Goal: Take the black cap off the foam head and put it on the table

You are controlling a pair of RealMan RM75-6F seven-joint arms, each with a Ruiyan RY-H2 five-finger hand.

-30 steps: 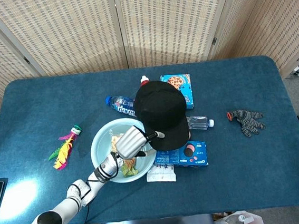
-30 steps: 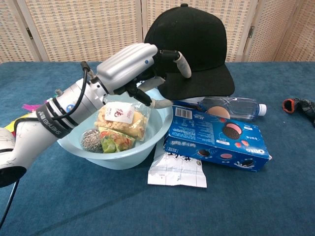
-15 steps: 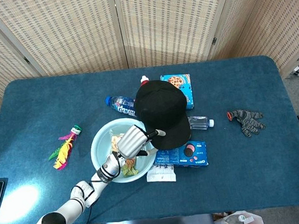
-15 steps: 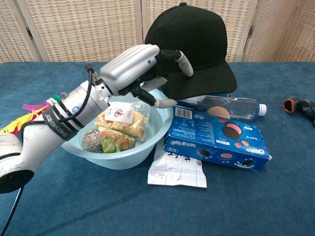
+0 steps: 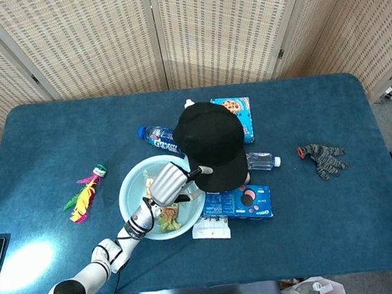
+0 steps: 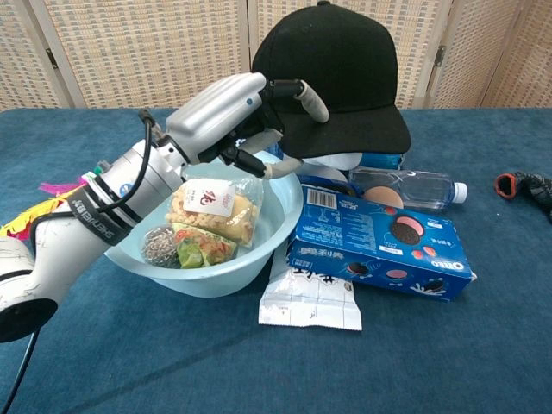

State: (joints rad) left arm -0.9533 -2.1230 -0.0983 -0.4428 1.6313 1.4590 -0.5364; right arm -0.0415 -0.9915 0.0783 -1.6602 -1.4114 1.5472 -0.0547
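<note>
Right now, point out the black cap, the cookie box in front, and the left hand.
black cap (image 6: 332, 60), chest view, on its crown.
cookie box (image 6: 379, 240), chest view, on its top face.
left hand (image 6: 220, 108), chest view, on its back.

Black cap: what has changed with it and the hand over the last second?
The left hand, gripping the brim, has lifted the black cap slightly: in the chest view the brim sits higher and the white foam head now shows beneath it. In the head view the cap has shifted a little toward the far edge. The bowl, cookie box and bottle stayed put.
</note>
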